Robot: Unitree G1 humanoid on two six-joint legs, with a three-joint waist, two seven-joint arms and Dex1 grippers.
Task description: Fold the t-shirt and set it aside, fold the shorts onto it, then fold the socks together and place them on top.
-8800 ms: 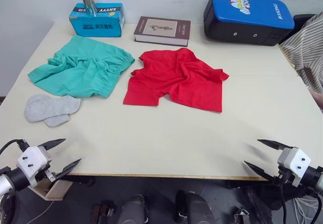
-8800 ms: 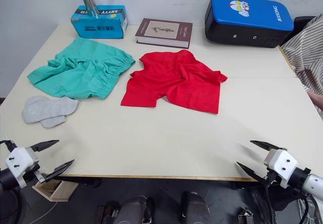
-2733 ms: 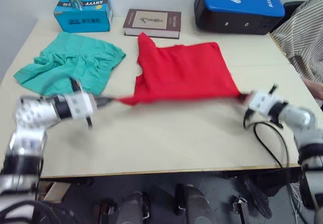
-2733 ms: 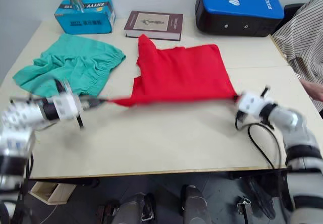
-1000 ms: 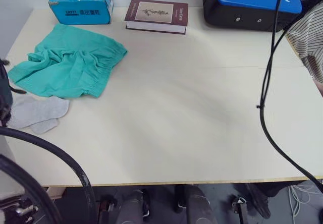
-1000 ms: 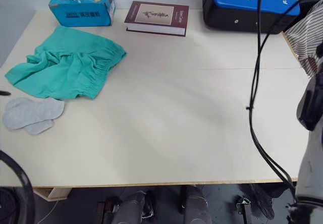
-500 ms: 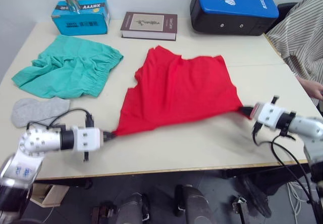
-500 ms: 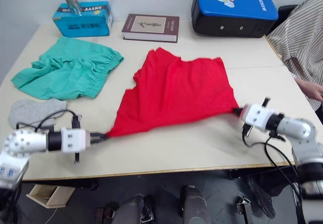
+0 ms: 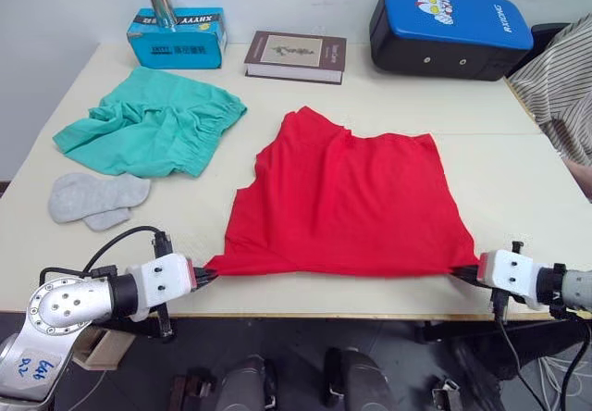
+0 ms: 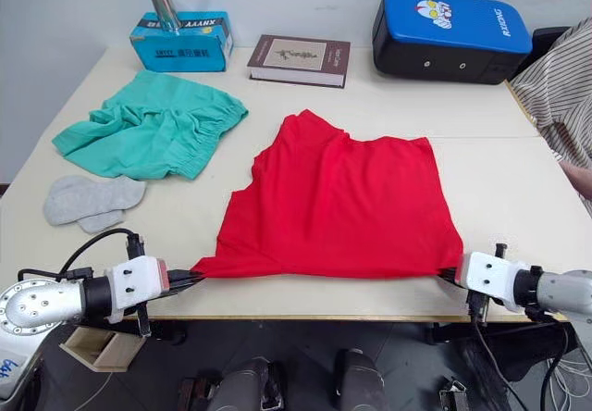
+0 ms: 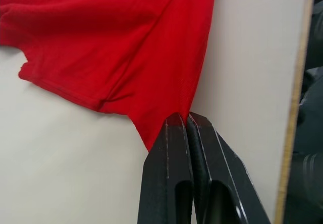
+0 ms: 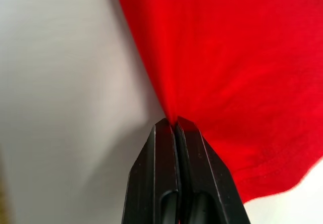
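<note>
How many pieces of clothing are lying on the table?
4: the t-shirt at the near-centre, the shorts at far left, and two overlapping socks in front of them.

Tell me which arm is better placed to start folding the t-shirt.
Neither clearly: both are needed. The left gripper is shut on the t-shirt at its near left corner, the right gripper on the near right one, with the cloth spread flat between them on the table.

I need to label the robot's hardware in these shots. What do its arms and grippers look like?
Each arm ends in a white boxy wrist block, with black cables looping alongside. The left gripper and right gripper have two slim black tapered fingers. The left forearm is a silver cylinder bearing a white label.
</note>
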